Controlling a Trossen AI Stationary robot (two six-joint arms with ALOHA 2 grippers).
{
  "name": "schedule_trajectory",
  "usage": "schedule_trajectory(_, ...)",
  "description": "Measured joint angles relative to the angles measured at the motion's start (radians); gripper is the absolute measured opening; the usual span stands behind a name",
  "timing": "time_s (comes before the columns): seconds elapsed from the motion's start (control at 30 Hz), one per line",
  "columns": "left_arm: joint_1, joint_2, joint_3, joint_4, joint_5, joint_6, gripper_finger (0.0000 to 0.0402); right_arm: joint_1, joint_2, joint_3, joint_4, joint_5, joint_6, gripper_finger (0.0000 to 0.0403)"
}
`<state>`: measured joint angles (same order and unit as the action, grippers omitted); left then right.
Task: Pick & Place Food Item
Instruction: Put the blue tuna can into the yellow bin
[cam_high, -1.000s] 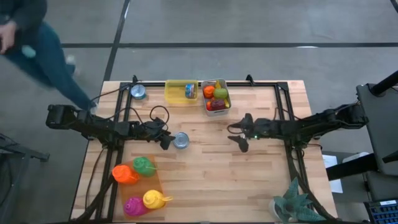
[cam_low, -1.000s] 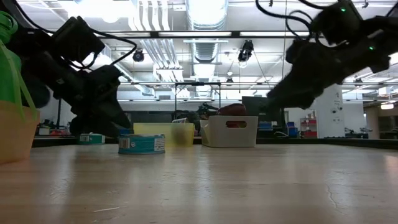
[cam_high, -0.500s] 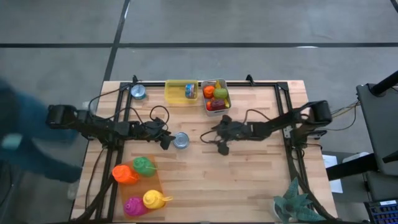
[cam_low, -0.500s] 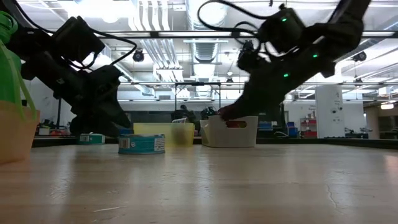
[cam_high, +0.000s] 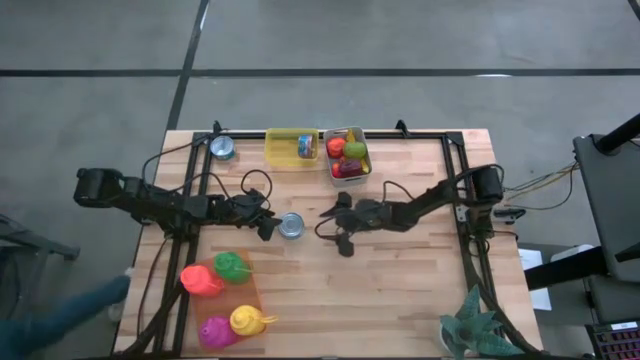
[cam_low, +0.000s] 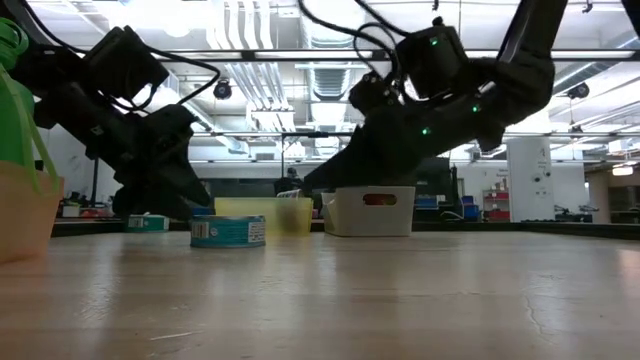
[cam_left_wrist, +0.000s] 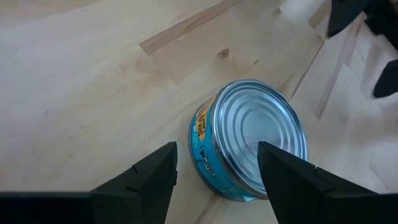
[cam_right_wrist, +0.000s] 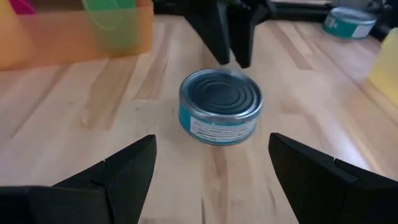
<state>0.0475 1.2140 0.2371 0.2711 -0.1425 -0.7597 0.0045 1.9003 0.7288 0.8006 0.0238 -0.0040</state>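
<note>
A teal-labelled tin can (cam_high: 291, 225) stands upright on its base on the wooden table, left of the middle; it also shows in the low view (cam_low: 228, 230). My left gripper (cam_high: 271, 226) is open just at the can's left side, its fingertips (cam_left_wrist: 169, 155) short of the can (cam_left_wrist: 249, 149) and low over the table. My right gripper (cam_high: 335, 229) hangs open a little to the can's right, with the can (cam_right_wrist: 219, 106) ahead of its wide-spread fingers (cam_right_wrist: 134, 162). Nothing is between either pair of fingers.
At the far edge stand a yellow bin (cam_high: 284, 152) with a can in it, a white bin (cam_high: 362, 162) of toy fruit, and a loose can (cam_high: 222, 148). Coloured plastic pieces (cam_high: 225, 295) sit near left, a plant (cam_high: 475, 325) near right.
My right gripper has swept toward the table's left, toward the can, sinking a little and rolling at the wrist; it stays open. The can and my left gripper have kept still. A person has passed along the floor left of the table.
</note>
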Motion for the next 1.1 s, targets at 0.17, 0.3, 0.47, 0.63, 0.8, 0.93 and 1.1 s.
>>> schedule_trajectory(0.17,0.000,0.000,0.000,0.006,-0.001,0.000,0.0226,-0.001,0.096,0.067,-0.001,0.000,0.006,0.0306)
schedule_trajectory(0.3,0.000,0.000,0.000,0.012,-0.007,0.000,0.0226,0.000,0.168,0.130,-0.003,0.000,0.014,0.0306)
schedule_trajectory(0.47,0.000,0.000,0.000,0.016,-0.008,-0.050,0.0226,-0.007,0.213,0.179,-0.001,0.001,0.042,0.0306)
schedule_trajectory(0.63,0.000,0.000,0.000,0.014,-0.008,-0.076,0.0226,-0.009,0.214,0.196,0.000,0.002,0.029,0.0306)
schedule_trajectory(0.8,0.000,0.001,0.000,0.018,-0.008,-0.079,0.0226,-0.014,0.214,0.212,-0.013,0.002,0.030,0.0306)
schedule_trajectory(0.93,0.000,0.001,0.000,0.018,-0.008,-0.080,0.0226,-0.014,0.214,0.219,-0.020,0.002,0.027,0.0306)
schedule_trajectory(1.1,0.000,0.001,0.000,0.020,-0.008,-0.079,0.0226,-0.018,0.250,0.241,-0.020,0.002,0.029,0.0306)
